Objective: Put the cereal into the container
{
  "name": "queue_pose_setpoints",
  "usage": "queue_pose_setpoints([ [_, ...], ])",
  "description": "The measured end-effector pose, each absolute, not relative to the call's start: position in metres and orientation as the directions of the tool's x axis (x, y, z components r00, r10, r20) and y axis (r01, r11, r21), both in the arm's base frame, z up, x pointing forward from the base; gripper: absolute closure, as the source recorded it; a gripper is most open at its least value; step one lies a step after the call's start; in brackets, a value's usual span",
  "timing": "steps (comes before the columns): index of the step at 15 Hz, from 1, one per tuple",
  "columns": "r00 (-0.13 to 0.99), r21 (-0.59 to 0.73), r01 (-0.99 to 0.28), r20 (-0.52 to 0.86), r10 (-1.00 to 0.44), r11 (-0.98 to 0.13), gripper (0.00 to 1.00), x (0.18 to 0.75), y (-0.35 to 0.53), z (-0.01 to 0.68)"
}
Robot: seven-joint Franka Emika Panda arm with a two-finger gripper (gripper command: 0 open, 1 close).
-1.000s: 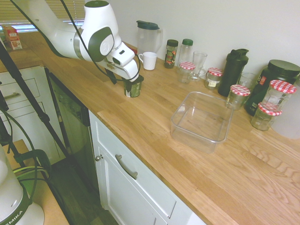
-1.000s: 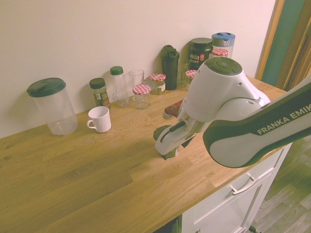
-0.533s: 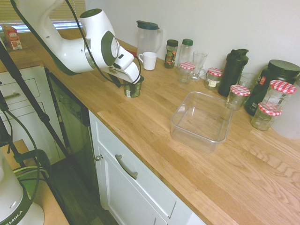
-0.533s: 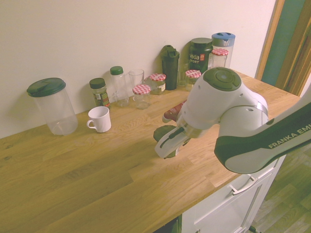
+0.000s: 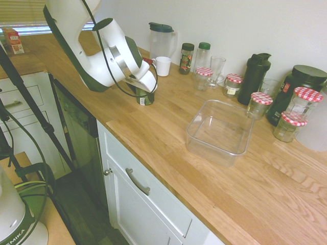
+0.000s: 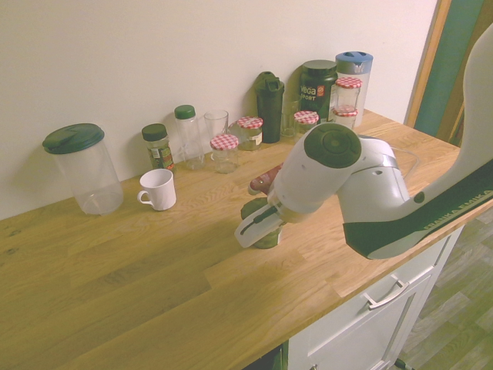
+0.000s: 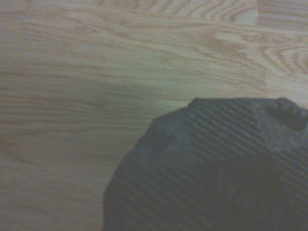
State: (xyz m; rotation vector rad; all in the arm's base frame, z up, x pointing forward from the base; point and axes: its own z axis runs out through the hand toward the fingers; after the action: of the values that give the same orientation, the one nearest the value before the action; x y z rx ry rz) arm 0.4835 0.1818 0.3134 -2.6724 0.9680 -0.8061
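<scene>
Using the jar as the centre of a clock face on the first exterior view, I have the arm reaching in from about ten o'clock, its claw angled down at the top of the green cereal jar. The jar looks upright on the counter, outside the container, its pale label low on the side; I judge this is the pick-up stage.

The white mug sits at one o'clock, with the lidded jug beyond it. The clear square container waits near four o'clock, well apart from the jar, open side up, I'd guess so I can lower the cereal straight in. The check-lidded jars and black shaker stand toward three o'clock, mostly back by the wall, which should leave me a fair path along the front.

As for the claw, I can't tell how wide it is: its housing hides the grip. It's right at the jar's top, but I can't confirm contact or a hold.
</scene>
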Motion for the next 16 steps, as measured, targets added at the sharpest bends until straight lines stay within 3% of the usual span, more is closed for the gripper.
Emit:
queue_pose_setpoints([
  [11, 0.603, -0.384, -0.565, 0.412, -0.683, -0.730, 1.00, 0.488, 0.169, 0.312],
  [16, 0.526, -0.459, -0.594, 0.399, -0.751, -0.660, 1.00, 0.503, 0.135, 0.346],
])
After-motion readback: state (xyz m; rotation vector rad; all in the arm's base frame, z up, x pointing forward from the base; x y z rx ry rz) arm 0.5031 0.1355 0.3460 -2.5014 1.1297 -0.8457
